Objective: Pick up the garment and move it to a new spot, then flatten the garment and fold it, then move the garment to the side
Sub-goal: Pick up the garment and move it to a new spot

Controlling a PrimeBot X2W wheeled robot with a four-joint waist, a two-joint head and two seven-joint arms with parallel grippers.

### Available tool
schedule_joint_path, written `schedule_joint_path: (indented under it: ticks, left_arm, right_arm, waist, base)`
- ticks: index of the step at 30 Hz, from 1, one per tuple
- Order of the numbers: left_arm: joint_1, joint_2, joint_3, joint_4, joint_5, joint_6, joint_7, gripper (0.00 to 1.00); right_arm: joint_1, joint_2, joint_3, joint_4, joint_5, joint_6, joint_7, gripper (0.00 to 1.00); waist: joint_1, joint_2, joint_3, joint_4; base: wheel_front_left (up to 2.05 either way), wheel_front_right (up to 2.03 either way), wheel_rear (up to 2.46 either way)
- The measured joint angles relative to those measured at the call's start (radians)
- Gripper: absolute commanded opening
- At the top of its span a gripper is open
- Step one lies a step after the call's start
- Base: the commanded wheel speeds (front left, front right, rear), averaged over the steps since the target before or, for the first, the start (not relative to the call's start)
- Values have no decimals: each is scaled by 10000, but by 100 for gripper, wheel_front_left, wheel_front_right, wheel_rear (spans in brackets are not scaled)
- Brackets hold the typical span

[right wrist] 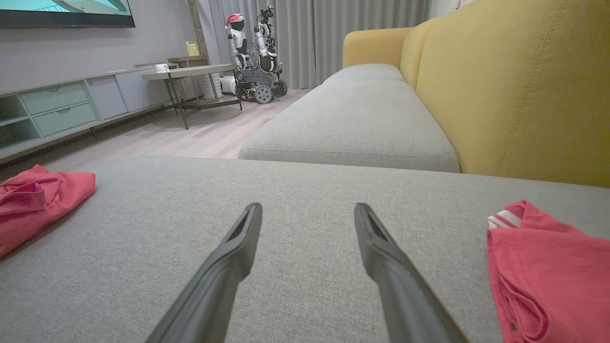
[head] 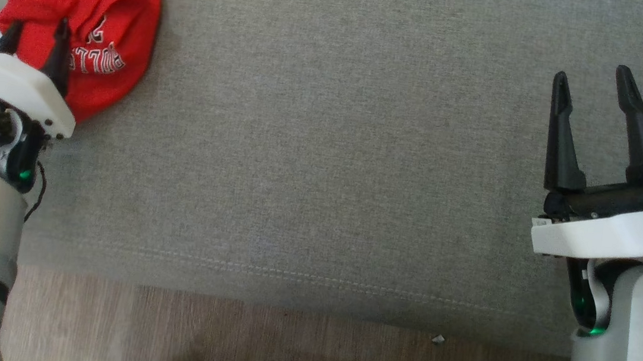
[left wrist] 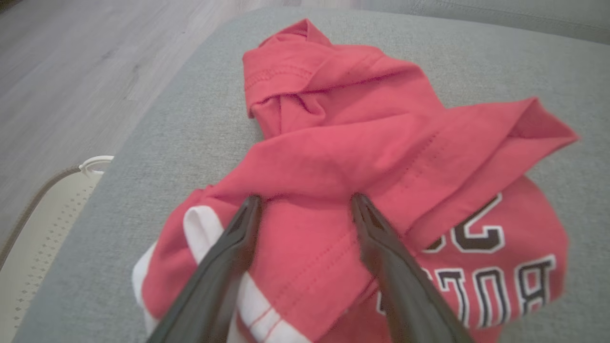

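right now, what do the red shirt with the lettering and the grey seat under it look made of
Red shirt: likely cotton jersey knit, matte; it drapes in soft folds and shows stitched hems, with printed black-and-white lettering.
Grey seat: woven upholstery fabric, matte and heathered; fine weave texture and a stitched seam along the front edge.

The garment (left wrist: 333, 143) is soft red knit cloth, matt, with rows of stitching along its hems and flat printed lettering. The cushion (head: 325, 145) is grey woven fabric, coarse-grained and matt, with one stitched seam. The floor (head: 280, 349) looks like brown wood planks, smooth and dull. The right gripper (head: 591, 74) has fingers (head: 561, 146) of dark matt plastic, a smooth white plastic wrist cover (head: 596, 236) and a silver-grey forearm (head: 631, 356) with a soft sheen. The sofa back (right wrist: 524, 85) is yellow cloth — finely textured.
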Motion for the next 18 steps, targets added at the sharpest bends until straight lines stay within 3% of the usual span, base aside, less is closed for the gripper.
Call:
schedule_joint_path:
  ticks: [2,11,18]
  left_arm:
    - [-166,19,-230,267,-163,0,-19,0]
    - [-484,439,-29,123,-443,44,-1923,0]
    - [-370,602,1139,-3455,-75,163,-2015,0]
  right_arm:
    - [-2,0,0,0,0,0,0,100]
    - [-3,29,10,261,12,0,-182,100]
    - [1,79,82,798,211,0,-512,100]
  waist:
    - [0,0,27,-58]
    - [-1,0,-350,-148]
    - [-1,0,-1151,-177]
  base:
    - [0,0,0]
    - [0,0,0]
    - [0,0,0]
